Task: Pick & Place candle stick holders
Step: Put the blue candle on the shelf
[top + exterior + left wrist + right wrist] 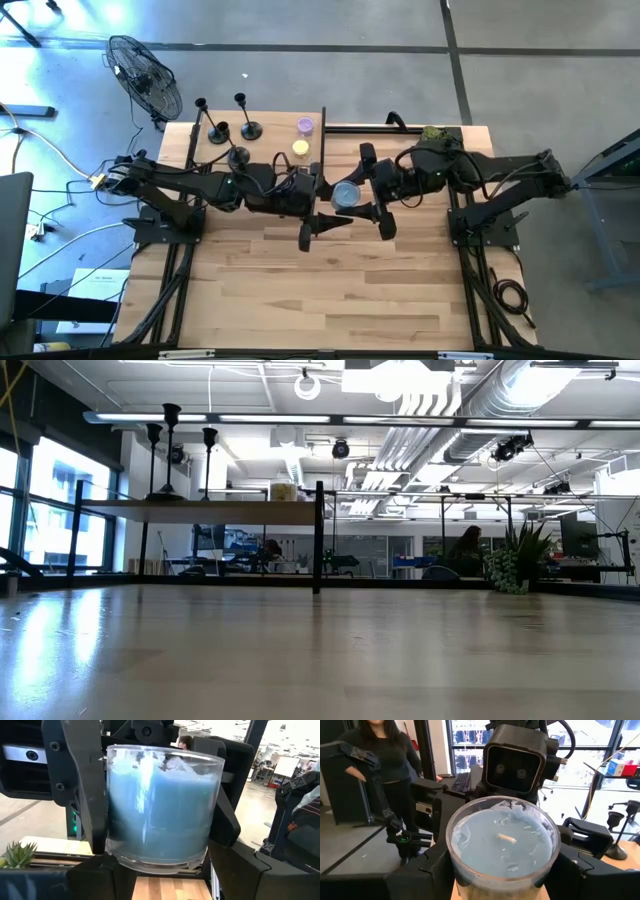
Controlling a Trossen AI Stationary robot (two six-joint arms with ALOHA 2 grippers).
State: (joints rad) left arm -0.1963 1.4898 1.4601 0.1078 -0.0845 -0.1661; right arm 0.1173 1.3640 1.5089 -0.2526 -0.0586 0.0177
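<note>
We are not on a holder at all right now: both grippers meet at the middle of the table around a glass jar candle of pale blue wax. The left gripper and the right gripper each stand clamped on that jar from opposite sides, so we read this as a handover in mid-air, or a shared hold. The three candle stick holders wait untouched on the raised shelf toward eleven o'clock: one and a second side by side, a third just nearer us. Two small candles sit at about twelve. Next, we judge, one gripper must let go cleanly while the other keeps the jar upright, then sets it down before any holder is reached.
</note>
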